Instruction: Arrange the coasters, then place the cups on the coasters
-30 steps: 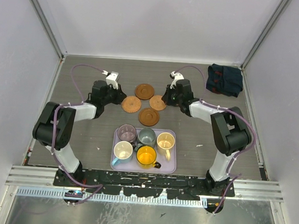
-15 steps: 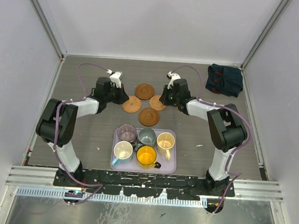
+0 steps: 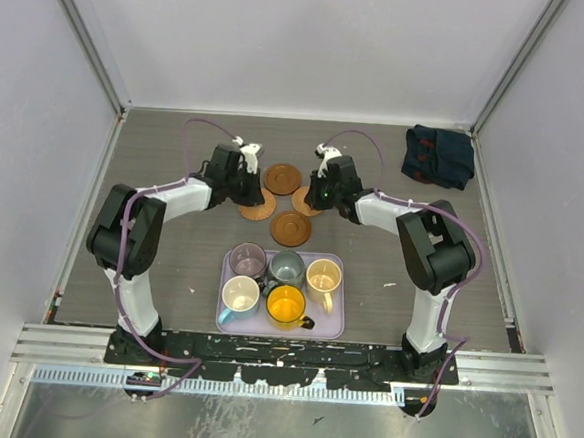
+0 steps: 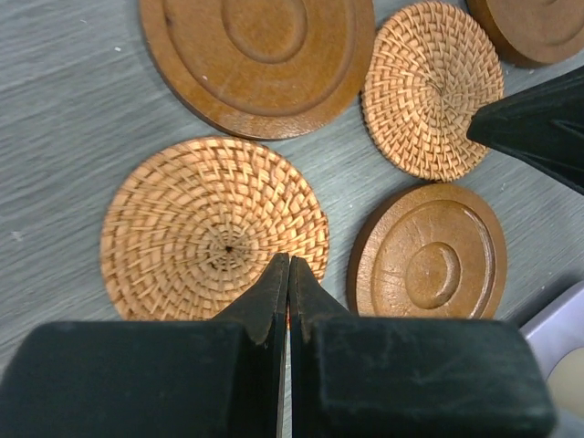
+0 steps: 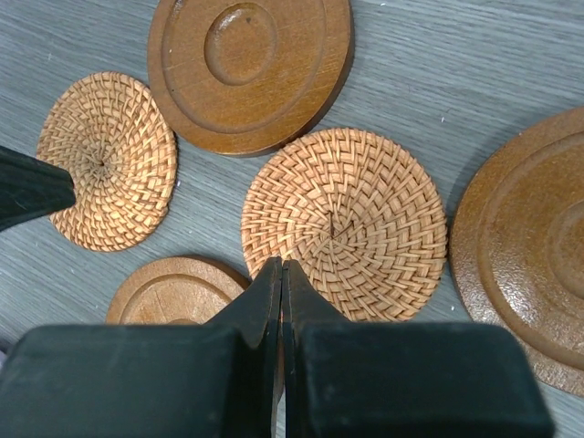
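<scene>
Grey wood-grain desk [image 3: 169,261] inside white walls. A dark blue cloth [image 3: 438,155] lies in the far right corner. A lavender tray [image 3: 335,327] near the arm bases carries five mugs [image 3: 286,304]. Five round coasters [image 3: 283,178], three wooden and two woven, cluster just beyond the tray. The left pincer [image 4: 288,269] is closed and empty, its tips at a woven coaster [image 4: 214,228] rim. The right pincer [image 5: 281,272] is likewise closed at the other woven coaster [image 5: 345,224].

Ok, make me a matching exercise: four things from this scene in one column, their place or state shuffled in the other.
1 yellow-orange mug
2 purple mug
3 dark blue cloth
4 left gripper

A far right corner of the table
B shut, at a woven coaster's edge
C tray, far row, left end
D tray, near row

Pairs: 1-D, 2-C, 3-A, 4-B
</scene>
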You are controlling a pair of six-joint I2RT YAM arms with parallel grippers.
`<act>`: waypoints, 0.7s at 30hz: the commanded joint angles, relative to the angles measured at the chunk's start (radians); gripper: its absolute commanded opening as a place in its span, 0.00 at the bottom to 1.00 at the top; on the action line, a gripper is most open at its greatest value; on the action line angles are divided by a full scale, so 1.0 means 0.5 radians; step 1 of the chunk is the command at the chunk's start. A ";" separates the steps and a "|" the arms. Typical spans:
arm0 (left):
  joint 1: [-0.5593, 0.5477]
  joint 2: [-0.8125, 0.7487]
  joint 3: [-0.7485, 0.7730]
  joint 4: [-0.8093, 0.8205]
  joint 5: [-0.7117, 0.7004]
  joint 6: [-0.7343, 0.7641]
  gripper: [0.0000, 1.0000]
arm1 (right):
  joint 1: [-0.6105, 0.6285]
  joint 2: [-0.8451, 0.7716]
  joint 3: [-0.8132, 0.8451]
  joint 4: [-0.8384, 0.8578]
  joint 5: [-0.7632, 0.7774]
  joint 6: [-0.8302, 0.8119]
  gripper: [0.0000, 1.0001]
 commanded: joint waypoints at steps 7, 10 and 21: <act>-0.105 0.172 0.251 0.234 0.095 -0.063 0.07 | 0.030 -0.056 -0.003 -0.015 0.103 0.009 0.01; -0.105 0.233 0.375 0.219 0.051 -0.087 0.07 | 0.031 -0.062 -0.018 -0.014 0.112 0.000 0.01; -0.104 0.558 0.943 -0.305 -0.226 -0.055 0.08 | 0.030 -0.069 -0.017 -0.037 0.152 -0.030 0.01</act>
